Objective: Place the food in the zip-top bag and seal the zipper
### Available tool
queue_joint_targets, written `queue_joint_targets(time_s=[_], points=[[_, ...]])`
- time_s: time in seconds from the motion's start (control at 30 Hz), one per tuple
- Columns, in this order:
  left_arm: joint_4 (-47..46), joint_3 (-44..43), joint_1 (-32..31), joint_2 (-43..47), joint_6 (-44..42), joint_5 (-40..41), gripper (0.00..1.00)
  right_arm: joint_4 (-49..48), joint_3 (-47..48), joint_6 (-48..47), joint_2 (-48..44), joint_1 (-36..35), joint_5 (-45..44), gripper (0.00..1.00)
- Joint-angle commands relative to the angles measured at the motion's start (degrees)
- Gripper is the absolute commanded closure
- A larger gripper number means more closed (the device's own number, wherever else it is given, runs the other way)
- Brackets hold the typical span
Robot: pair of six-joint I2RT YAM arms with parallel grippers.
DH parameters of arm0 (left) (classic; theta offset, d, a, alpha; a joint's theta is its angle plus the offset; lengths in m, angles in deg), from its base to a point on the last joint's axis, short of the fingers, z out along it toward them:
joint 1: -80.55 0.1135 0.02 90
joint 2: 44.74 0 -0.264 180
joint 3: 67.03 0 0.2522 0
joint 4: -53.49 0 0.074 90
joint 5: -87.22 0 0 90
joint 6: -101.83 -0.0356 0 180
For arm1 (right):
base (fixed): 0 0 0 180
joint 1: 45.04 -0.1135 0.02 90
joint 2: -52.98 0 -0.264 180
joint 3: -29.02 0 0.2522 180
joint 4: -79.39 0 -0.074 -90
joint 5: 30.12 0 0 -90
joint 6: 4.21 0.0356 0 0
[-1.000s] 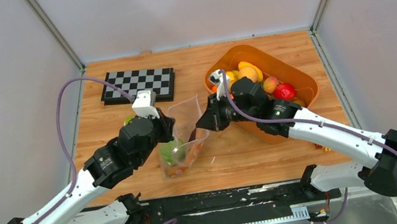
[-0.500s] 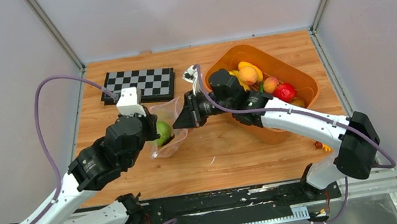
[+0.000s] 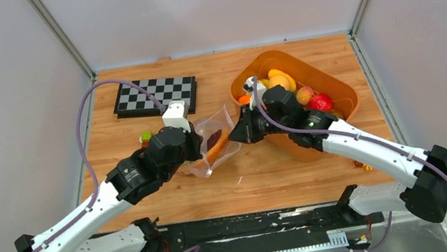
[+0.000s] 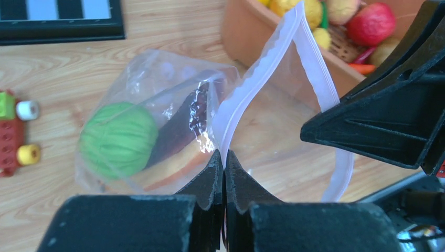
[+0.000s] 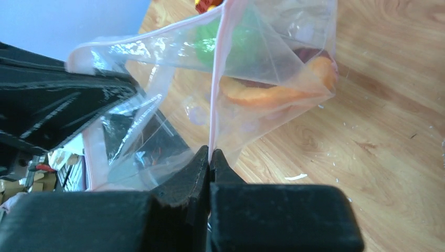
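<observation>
Wood table (image 3: 270, 173) — zip-top bag (image 4: 152, 68) holds green fruit (image 4: 118, 139), maroon slice (image 4: 181, 131).

Bright, even light is falling from above onto my counter (image 3: 270, 173), casting only soft shadows beneath my arms. Glare is glinting off the crinkled zip-top bag (image 4: 157, 79). My left claw (image 4: 224, 158) and right claw (image 5: 210, 155) are looming dark and slightly soft up close.
</observation>
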Motion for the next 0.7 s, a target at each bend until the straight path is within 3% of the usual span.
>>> queue_joint_targets(time_s=[0.0, 0.3, 0.5, 0.67], points=[[-7.55, -0.84, 0.19, -0.86, -0.34, -6.90, 0.97, -2.41, 1.42, -1.41, -5.56, 0.34, -2.24, 0.99], [-2.27, -7.64, 0.19, 2.85, -0.47, -0.01, 0.98, 2.39, 14.82, -4.40, -2.01, 0.21, 9.75, 0.99], [6.19, -15.39, 0.19, 7.64, -1.56, 9.10, 0.99, -3.25, 21.94, -1.81, 4.20, -0.26, 17.23, 0.99], [13.44, -20.57, 0.19, 8.82, -0.16, 10.50, 1.00, -6.75, 28.49, 0.72, 11.44, -2.60, 23.30, 0.99]])
